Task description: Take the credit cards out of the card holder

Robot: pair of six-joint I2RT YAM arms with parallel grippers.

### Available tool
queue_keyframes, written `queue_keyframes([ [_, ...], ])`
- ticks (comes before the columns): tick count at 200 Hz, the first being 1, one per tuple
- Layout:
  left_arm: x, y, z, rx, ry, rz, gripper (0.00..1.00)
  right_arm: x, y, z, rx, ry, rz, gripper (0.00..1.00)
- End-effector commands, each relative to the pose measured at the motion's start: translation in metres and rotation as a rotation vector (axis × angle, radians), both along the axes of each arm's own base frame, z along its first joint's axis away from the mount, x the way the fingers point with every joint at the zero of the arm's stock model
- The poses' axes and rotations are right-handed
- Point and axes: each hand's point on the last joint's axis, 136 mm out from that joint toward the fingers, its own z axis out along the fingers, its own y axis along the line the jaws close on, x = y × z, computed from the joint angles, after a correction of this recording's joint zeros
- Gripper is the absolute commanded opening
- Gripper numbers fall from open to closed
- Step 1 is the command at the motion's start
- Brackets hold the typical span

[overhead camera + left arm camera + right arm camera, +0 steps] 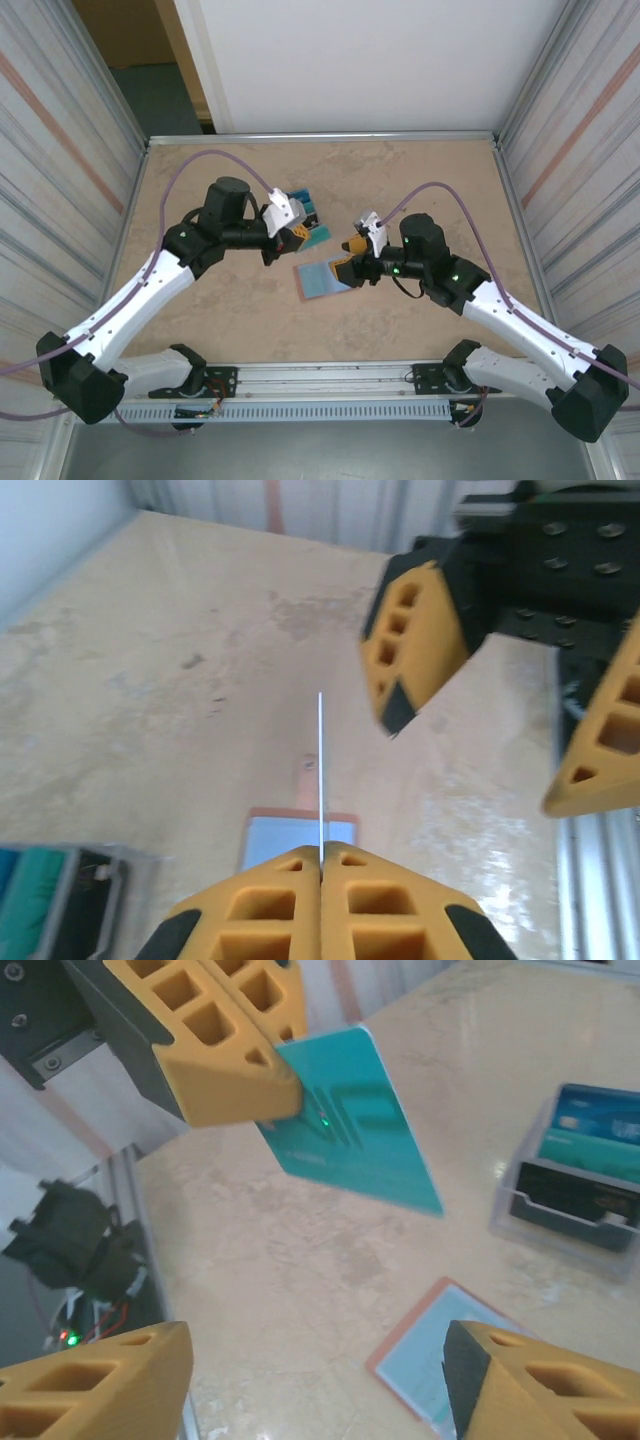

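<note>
Beige marbled desk [220, 330] here, and your left end effector [322, 856] is pinching a teal credit card [350, 1130] up in the air above the open salmon card holder [322, 281], which lies flat with its blue lining up. Your right end effector [318, 1348] hangs spread just beside the card, and the dark stand [575, 1195] of blue-teal cards sits near, behind the left fingers.

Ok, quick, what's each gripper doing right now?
Left gripper: closed, holding a teal card.
Right gripper: open, holding nothing.
</note>
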Motion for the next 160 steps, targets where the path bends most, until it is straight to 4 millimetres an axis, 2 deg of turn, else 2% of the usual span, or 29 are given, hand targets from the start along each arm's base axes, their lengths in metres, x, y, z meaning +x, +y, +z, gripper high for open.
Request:
queue_keyframes([
  [1,0.037,0.007,-0.001,0.032,-0.121,0.070,0.00,0.017,-0.015,0.009,-0.008,-0.030,-0.126,0.77],
  [7,0.045,0.008,-0.006,0.045,-0.126,0.077,0.00,0.020,-0.017,0.008,-0.013,-0.028,-0.149,0.84],
  [10,0.049,0.008,-0.007,0.051,-0.131,0.078,0.00,0.021,-0.018,0.008,-0.015,-0.028,-0.158,0.97],
  [12,0.051,0.008,-0.008,0.055,-0.134,0.078,0.00,0.022,-0.019,0.008,-0.016,-0.029,-0.162,1.00],
  [66,0.116,0.003,-0.042,0.155,-0.176,0.061,0.00,0.051,-0.043,-0.006,-0.115,0.014,-0.389,0.99],
  [95,0.146,0.006,-0.061,0.175,-0.161,0.065,0.00,0.056,-0.049,-0.010,-0.131,0.029,-0.439,0.99],
  [132,0.174,0.013,-0.088,0.193,-0.117,0.081,0.00,0.060,-0.054,-0.013,-0.133,0.040,-0.476,0.99],
  [159,0.183,0.015,-0.106,0.219,-0.094,0.077,0.00,0.061,-0.056,-0.014,-0.130,0.047,-0.484,0.99],
  [160,0.184,0.014,-0.107,0.221,-0.094,0.076,0.00,0.062,-0.055,-0.018,-0.141,0.055,-0.484,0.99],
])
